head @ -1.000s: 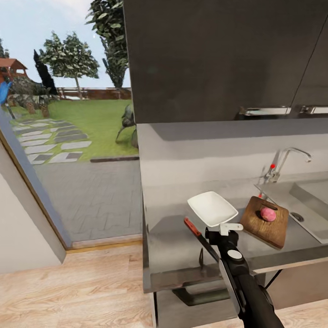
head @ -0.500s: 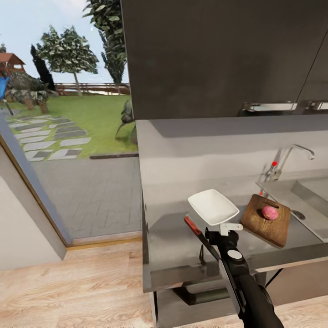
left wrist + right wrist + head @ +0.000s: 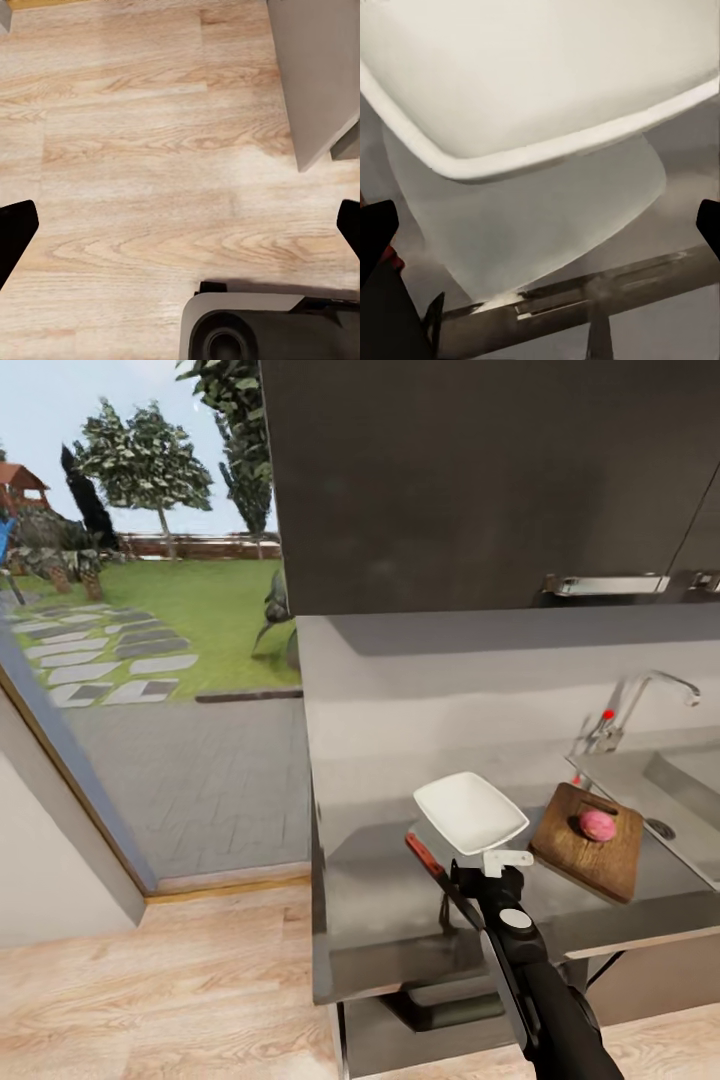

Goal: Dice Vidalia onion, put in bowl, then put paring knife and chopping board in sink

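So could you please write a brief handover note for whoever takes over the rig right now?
Right gripper: held just in front of the bowl, fingers wide apart, holding nothing. Left gripper: open over the wood floor, holding nothing.
Onion: whole, sitting on the chopping board, which lies on the countertop beside the sink. Paring knife: on the countertop left of the bowl.
Done: onion out of the sink, onto the board.
Left: pick up the knife, dice, fill the bowl, put knife and board in the sink.
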You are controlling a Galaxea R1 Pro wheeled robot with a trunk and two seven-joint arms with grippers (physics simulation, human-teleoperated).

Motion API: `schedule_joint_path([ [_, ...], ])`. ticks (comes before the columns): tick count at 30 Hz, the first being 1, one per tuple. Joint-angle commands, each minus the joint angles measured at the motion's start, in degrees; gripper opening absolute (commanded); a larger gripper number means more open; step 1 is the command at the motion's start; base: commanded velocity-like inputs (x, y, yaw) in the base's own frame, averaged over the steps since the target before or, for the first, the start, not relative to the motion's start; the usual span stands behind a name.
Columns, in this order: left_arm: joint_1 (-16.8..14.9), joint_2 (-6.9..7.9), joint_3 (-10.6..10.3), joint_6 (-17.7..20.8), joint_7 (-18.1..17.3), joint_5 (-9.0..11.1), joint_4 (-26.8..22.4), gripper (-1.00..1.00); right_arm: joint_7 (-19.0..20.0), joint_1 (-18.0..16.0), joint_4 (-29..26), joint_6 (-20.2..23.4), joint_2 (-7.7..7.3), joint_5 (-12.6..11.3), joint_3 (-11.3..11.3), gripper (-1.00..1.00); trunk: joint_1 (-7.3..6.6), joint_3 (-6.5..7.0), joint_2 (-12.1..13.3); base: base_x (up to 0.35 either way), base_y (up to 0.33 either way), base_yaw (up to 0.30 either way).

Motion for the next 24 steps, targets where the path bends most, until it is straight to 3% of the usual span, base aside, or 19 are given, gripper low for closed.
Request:
schedule_joint_path([
  [1, 0.03, 0.03, -0.51, -0.05, 0.27, 0.47, -0.14, 1.0, -0.15, -0.04, -0.07, 0.48, 0.0, 0.51, 0.09, 1.0, 0.05, -0.2, -0.11, 0.215, 0.0, 0.0],
  [9, 0.05, 0.05, -0.49, -0.05, 0.27, 0.48, -0.17, 1.0, -0.15, -0.04, -0.07, 0.48, 0.0, 0.52, 0.09, 1.0, 0.05, -0.93, -0.11, 0.201, 0.0, 0.0],
  [24, 0.0, 0.06, -0.48, -0.05, 0.27, 0.5, -0.15, 1.0, -0.15, -0.04, -0.07, 0.4, 0.04, 0.59, 0.09, 1.0, 0.05, -2.21, -0.11, 0.007, 0.011, 0.0],
])
